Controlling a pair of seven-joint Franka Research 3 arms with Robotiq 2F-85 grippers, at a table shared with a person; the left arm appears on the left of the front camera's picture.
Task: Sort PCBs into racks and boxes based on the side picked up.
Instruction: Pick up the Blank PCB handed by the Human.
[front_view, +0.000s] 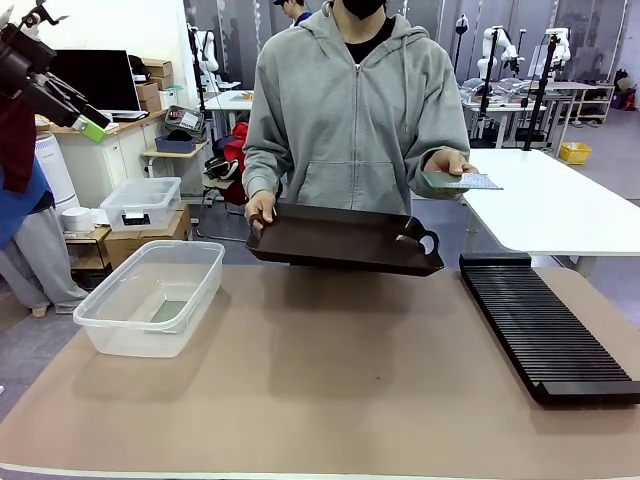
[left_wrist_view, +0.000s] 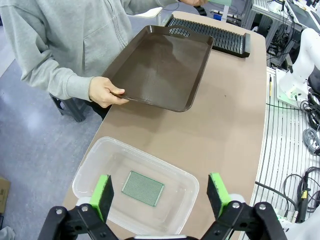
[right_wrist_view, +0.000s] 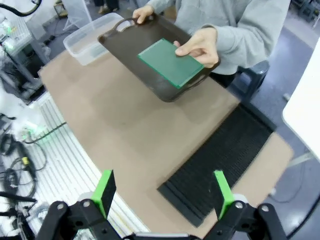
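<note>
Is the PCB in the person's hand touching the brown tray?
Apart. The front view shows the PCB held up in the person's hand, clear above the tray, with a visible gap between them.

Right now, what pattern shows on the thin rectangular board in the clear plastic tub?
Fine dotted grid on the green board; best in left wrist view.

Lab with workbenches, monitor, cables

One PCB looks grid-patterned green, the other PCB plain green, the tray dark brown.
</note>
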